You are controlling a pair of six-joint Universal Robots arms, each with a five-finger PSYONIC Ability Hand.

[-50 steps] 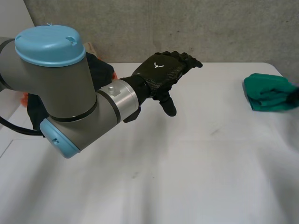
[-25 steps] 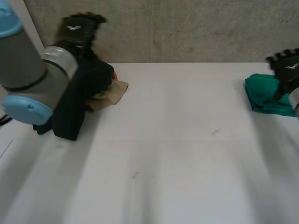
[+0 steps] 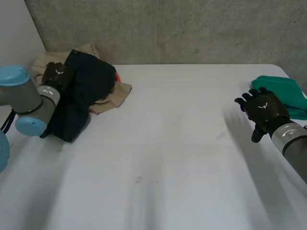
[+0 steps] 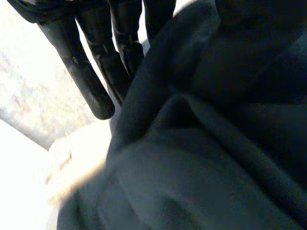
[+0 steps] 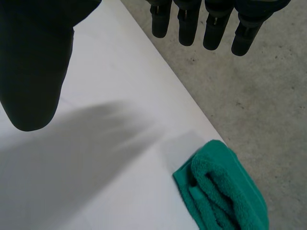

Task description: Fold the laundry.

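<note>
Head view: left hand fingers closing, at dark garment; right hand fingers released, near green towel.

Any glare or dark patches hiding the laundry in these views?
Head view: even light, no glare; the dark navy garment and the folded green towel read clearly. Left wrist view: the garment is very dark, folds only faint, beside an overbright background. Right wrist view: the towel is well lit.

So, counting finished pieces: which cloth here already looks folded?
The green towel beside the right hand: a neat folded stack. The dark cloth and the beige cloth lie heaped together at the left hand.
</note>
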